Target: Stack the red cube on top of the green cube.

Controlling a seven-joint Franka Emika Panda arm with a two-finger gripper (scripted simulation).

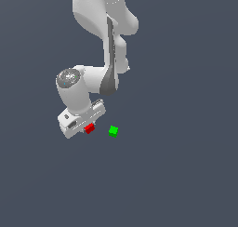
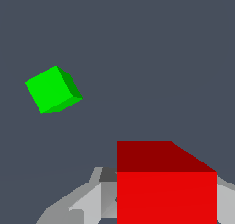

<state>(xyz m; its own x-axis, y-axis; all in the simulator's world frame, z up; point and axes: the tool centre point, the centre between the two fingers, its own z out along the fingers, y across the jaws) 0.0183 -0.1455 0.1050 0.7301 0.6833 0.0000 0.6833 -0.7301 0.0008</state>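
Nearest to the wrist camera, the red cube (image 2: 166,184) is filling a large part of the picture, and I am seeing one bright face and one darker face of it. The gripper (image 2: 137,204) is appearing around it: light grey finger parts are standing close on both sides of the red cube, one finger (image 2: 75,204) on one side and a small grey piece on the other side. So the jaws are looking closed in on the cube, narrow, with the cube sitting between them. I cannot tell for sure if the pads are really pressing it or only standing just beside it. In the exterior view, the red cube (image 1: 89,128) is showing at the lower edge of the white gripper (image 1: 86,127), partly covered by the hand body. The green cube (image 1: 113,131) is lying alone on the dark grey floor (image 1: 186,175), near the red cube, toward the exterior view's right, and the two cubes are not touching. In the wrist view the green cube (image 2: 52,90) is appearing turned at an angle to the red one, with bare floor between them. The white arm (image 1: 100,35) is reaching down from the top of the exterior view.
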